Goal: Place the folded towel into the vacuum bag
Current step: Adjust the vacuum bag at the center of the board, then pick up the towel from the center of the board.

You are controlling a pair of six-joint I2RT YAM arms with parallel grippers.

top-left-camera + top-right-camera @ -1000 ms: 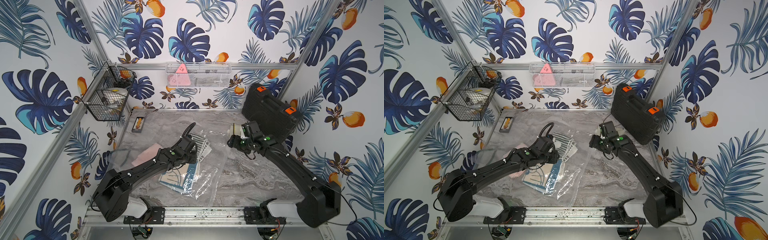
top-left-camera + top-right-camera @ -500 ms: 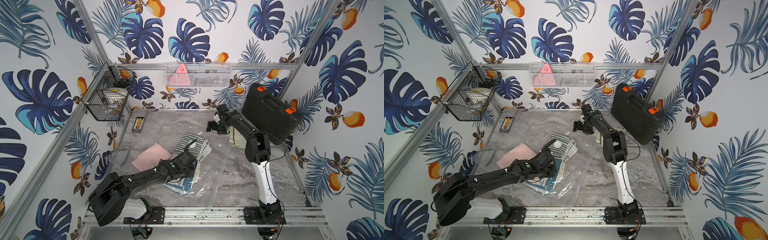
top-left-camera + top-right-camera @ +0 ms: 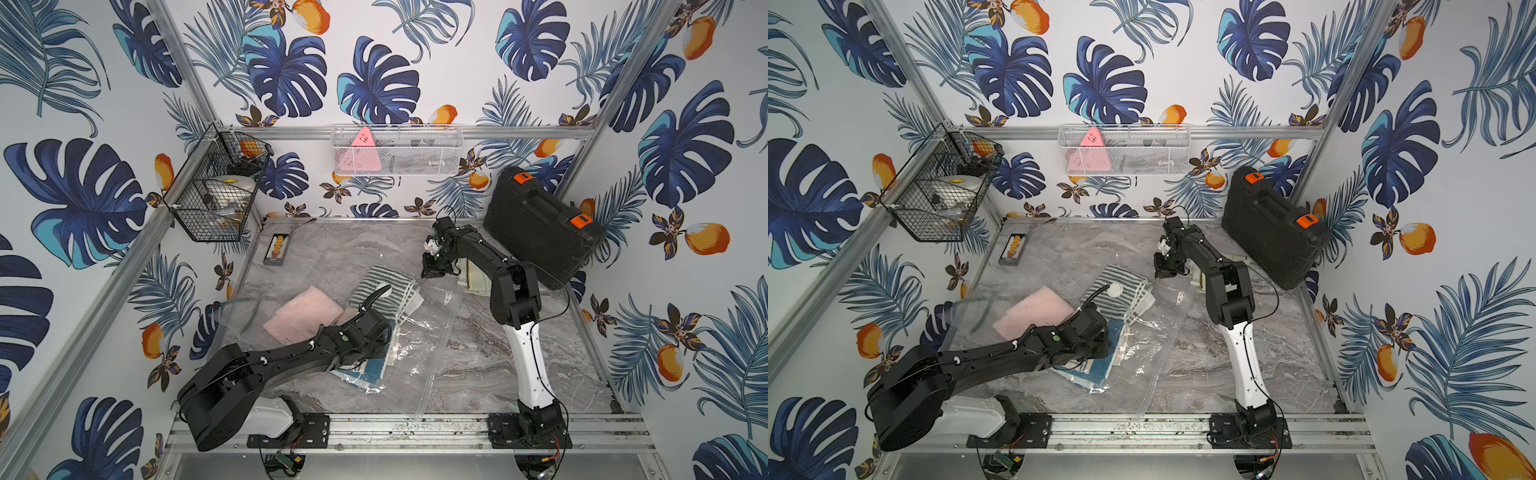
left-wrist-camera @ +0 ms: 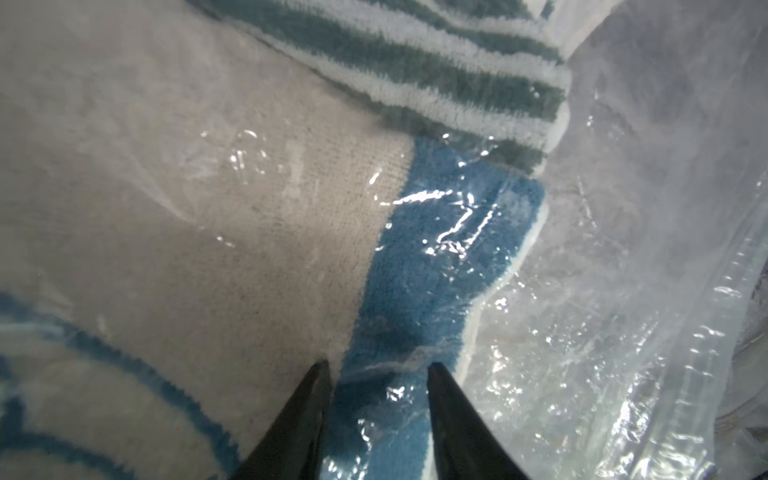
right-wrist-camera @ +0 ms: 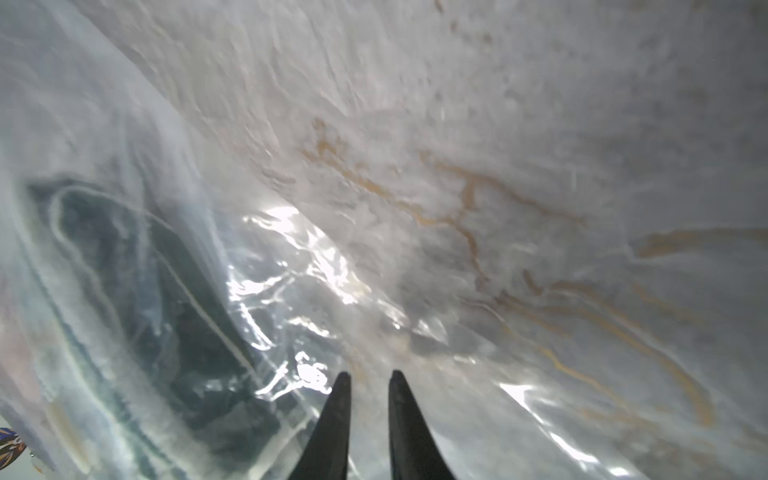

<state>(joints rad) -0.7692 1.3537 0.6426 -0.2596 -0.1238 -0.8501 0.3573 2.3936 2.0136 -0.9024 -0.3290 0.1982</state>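
At table's rear, right gripper (image 3: 432, 272) has swung back, jaws now nearly together on vacuum bag (image 3: 419, 332) film; left gripper (image 4: 376, 374), part-open, pins towels. Mouth-opening underway.

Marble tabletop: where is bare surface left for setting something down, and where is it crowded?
Bare marble shows at the back between the small tray and the right gripper, and in front between the vacuum bag and the right arm's base. The left-centre is crowded: bag, pink towel, striped towel.

Blk toolcase (image 3: 540, 228) by wall; wire basket (image 3: 216, 195) hung.
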